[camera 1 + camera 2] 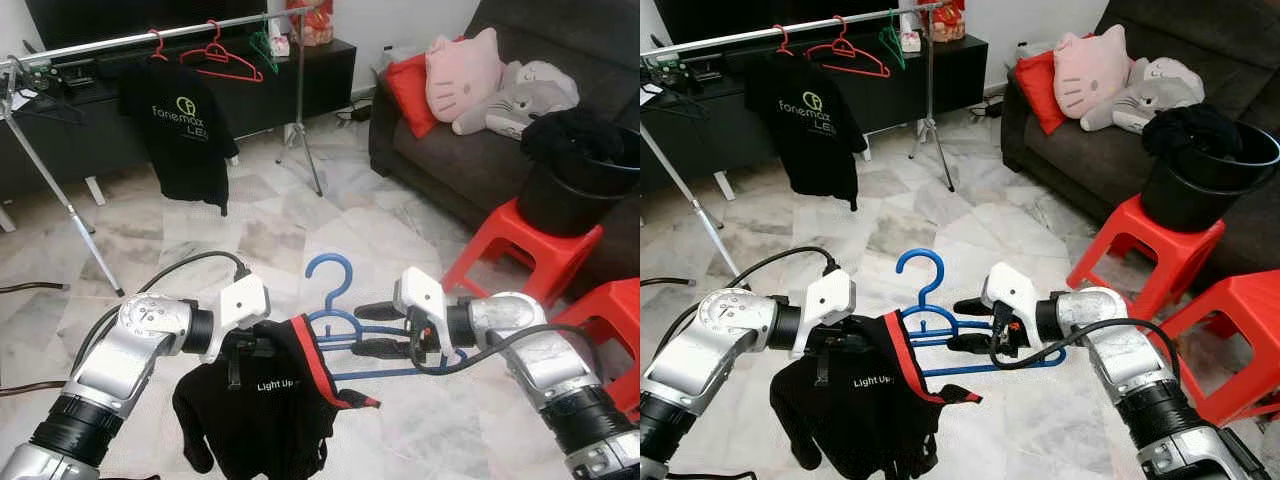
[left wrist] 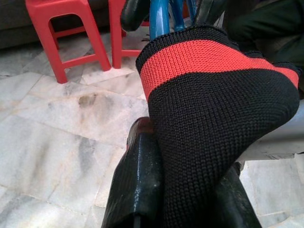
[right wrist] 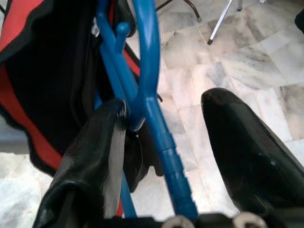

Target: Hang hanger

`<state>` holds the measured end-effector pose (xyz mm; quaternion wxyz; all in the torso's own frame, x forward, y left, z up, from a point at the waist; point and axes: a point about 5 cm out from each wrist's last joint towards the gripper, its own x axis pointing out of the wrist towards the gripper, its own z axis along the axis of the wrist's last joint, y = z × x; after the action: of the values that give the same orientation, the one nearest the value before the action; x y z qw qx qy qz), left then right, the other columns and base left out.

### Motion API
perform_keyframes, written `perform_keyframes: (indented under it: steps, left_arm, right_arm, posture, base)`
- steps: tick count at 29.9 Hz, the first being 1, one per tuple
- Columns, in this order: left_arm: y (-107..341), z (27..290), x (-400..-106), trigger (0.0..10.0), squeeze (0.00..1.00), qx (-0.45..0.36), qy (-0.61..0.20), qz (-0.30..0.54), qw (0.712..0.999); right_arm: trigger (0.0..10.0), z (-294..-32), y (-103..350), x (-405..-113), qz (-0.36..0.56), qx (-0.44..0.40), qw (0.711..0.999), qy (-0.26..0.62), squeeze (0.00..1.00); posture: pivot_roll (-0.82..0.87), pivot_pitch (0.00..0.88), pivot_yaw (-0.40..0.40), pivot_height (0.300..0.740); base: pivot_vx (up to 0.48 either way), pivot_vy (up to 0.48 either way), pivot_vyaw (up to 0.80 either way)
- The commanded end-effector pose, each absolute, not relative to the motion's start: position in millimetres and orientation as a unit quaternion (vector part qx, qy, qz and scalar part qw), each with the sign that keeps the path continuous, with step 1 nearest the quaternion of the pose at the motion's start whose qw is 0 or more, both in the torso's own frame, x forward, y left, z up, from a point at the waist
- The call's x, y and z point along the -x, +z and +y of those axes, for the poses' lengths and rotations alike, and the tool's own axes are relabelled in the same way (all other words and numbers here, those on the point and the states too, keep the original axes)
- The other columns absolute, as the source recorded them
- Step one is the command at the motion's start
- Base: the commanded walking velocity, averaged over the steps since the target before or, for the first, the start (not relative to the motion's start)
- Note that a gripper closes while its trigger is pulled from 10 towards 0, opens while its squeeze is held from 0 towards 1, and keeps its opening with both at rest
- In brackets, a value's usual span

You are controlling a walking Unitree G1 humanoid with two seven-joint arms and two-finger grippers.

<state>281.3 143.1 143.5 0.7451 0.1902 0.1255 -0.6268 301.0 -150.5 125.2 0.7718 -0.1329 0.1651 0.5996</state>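
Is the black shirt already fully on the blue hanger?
Not fully. The black shirt covers one end of the blue hanger; the other end is bare beside the right hand.

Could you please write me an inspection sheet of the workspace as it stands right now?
Surface: pale marble tile floor, bare patches clean.
Job's things: blue plastic hanger held mid-air, partly inside black shirt with red collar; metal drying rail carries a black printed T-shirt and red hangers.
Clutter: black bucket of dark clothes on a red plastic stool; plush cushions on dark sofa.
Grippers: left tool shut on the shirt collar; right tool straddles the hanger, fingers apart.
Cables: black leads loop over both wrists.
Surroundings: dark TV cabinet behind rail.
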Motion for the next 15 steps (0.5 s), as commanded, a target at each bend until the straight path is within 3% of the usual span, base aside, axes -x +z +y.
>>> perform_keyframes:
  steps: [1, 3, 4, 5, 6, 15]
  left_arm:
    - [156.7, 139.1, -282.0, 0.0, 0.0, -0.192, -0.639, 0.097, 0.738]
    - [156.7, 138.9, -282.1, 0.0, 0.0, -0.191, -0.64, 0.097, 0.738]
    - [156.7, 138.7, -282.0, 0.0, 0.0, -0.191, -0.64, 0.097, 0.737]
    - [156.6, 138.8, -281.6, 0.0, 0.0, -0.191, -0.641, 0.097, 0.737]
    - [156.5, 139.0, -281.2, 0.0, 0.0, -0.191, -0.641, 0.098, 0.737]
    - [157.8, 137.7, -280.8, 0.0, 0.0, -0.188, -0.644, 0.095, 0.736]
  right_arm:
    - [10.0, -151.0, 133.3, -305.5, 0.146, 0.12, 0.777, 0.601, 0.0]
    - [10.0, -150.5, 133.9, -305.5, 0.144, 0.116, 0.776, 0.603, 0.0]
    - [8.6, -150.0, 134.0, -305.5, 0.144, 0.115, 0.774, 0.606, 0.0]
    - [3.7, -149.5, 134.1, -305.3, 0.143, 0.114, 0.774, 0.607, 0.0]
    - [0.0, -148.4, 134.7, -305.4, 0.141, 0.109, 0.774, 0.608, 0.0]
    - [0.0, -145.8, 135.6, -303.2, 0.132, 0.09, 0.768, 0.621, 0.0]
  posture:
    - [-0.04, 0.0, -0.062, 0.74]
    - [-0.04, 0.0, -0.062, 0.74]
    - [-0.04, 0.0, -0.062, 0.74]
    - [-0.04, 0.0, -0.061, 0.74]
    - [-0.04, 0.0, -0.061, 0.74]
    - [-0.04, 0.0, -0.061, 0.74]
  base:
    - [0.0, 0.0, 0.0]
    - [0.0, 0.0, 0.0]
    - [0.0, 0.0, 0.0]
    - [0.0, 0.0, 0.0]
    - [0.0, 0.0, 0.0]
    - [0.0, 0.0, 0.0]
